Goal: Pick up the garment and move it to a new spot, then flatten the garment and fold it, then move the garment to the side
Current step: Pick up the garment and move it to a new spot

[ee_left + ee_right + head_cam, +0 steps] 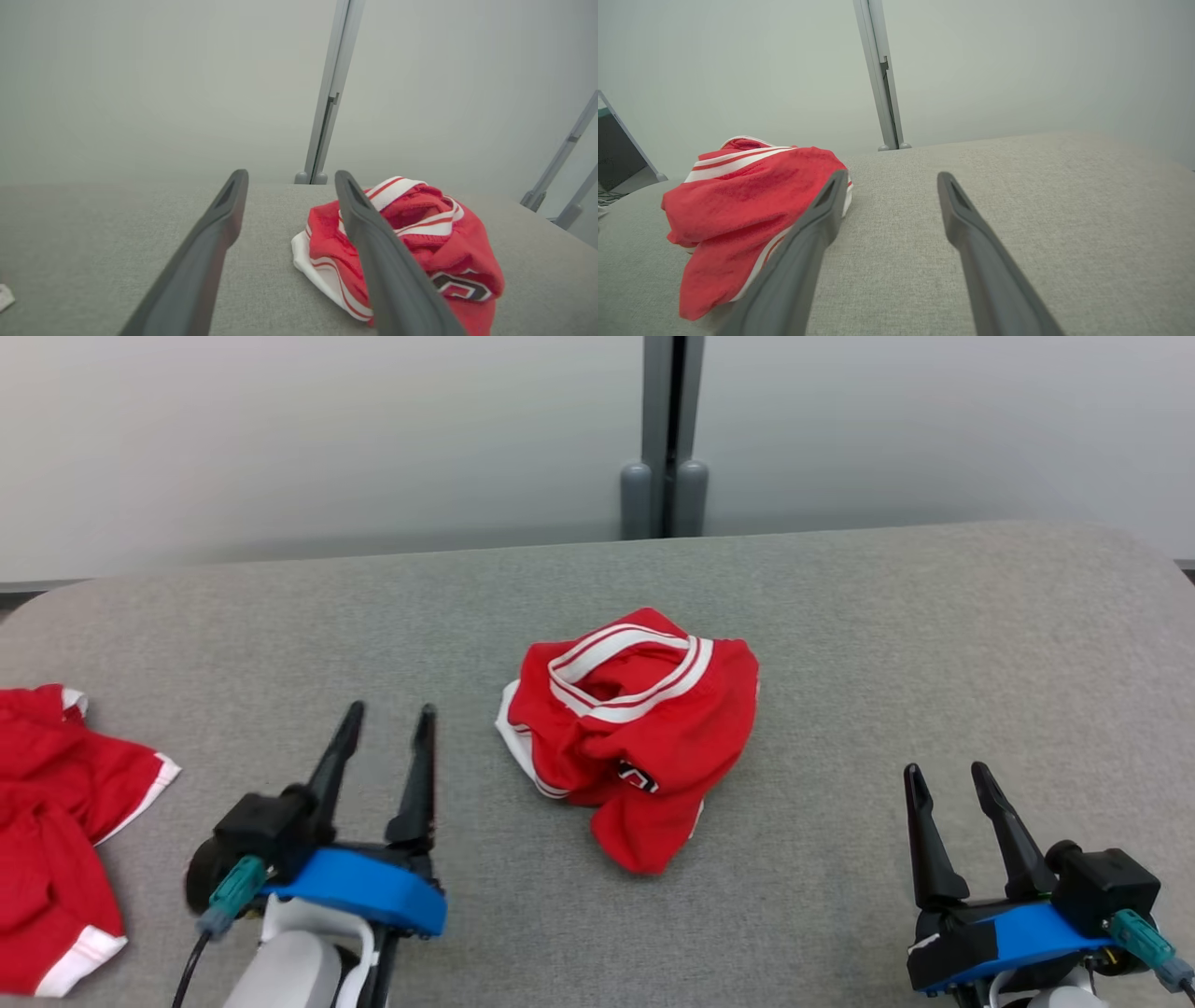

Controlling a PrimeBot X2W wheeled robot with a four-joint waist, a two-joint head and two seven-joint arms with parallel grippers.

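Left end effector and right end effector hang over the near edge of the surface, spread wide, empty; crumpled red garment lies mid-surface between them; second red cloth at left edge.

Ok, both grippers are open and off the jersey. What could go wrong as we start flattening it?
The red jersey lies bunched on the grey table, its striped trim tucked inward: a pinch may catch several layers and drag the heap instead of spreading it. A second red garment lies beside the left gripper: an outward sweep could snag it or mix the two.
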